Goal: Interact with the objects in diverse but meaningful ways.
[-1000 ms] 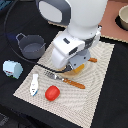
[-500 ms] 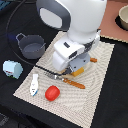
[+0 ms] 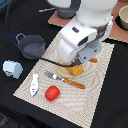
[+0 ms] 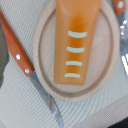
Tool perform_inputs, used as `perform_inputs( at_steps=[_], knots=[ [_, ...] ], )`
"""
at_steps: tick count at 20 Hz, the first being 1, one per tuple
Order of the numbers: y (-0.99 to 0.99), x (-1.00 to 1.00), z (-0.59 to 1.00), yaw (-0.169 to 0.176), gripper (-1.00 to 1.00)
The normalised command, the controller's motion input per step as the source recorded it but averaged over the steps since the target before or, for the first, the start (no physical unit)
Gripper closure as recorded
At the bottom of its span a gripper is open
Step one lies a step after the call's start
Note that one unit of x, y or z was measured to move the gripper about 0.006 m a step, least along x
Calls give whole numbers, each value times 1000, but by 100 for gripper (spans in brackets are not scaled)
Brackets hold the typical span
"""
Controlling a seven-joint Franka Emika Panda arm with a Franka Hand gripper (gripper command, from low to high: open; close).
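On the woven mat (image 3: 95, 95) in the exterior view, the white arm's bulky head covers most of a round wooden plate (image 3: 65, 76), and a large part of the orange bread loaf (image 3: 76, 71) shows beneath it. The claw itself is hidden behind that head, so this view cannot tell whether it is open or closed. Out from under the arm lie a fork (image 3: 65, 79) with an orange handle, a red tomato (image 3: 52, 92) and a small white bottle (image 3: 34, 84); farther off sit the dark grey pot (image 3: 31, 46) and the milk carton (image 3: 12, 69) on the black tabletop (image 3: 15, 100). A bowl (image 3: 123, 17) is cut off at the frame's edge.

The wrist view looks straight down and shows what the other partly hides: the loaf (image 4: 76, 42), with four pale ridges, lying lengthwise across the plate (image 4: 45, 47) directly below the claw. A knife (image 4: 25, 60) with an orange handle lies just beside the plate rim, its blade tip blurred. A second orange handle (image 4: 119, 6) is cut off at a corner. Only one blurred finger appears, at the left edge, so the grip cannot be judged; the loaf rests on the plate.
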Motion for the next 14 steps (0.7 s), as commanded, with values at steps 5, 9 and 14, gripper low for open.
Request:
perform_inputs(
  at_steps=[5,9,14],
  knots=[
    [-726,-557,137,-6,-100],
    [-723,-531,7,4,-100],
    [-482,-233,-41,174,-100]
  ],
)
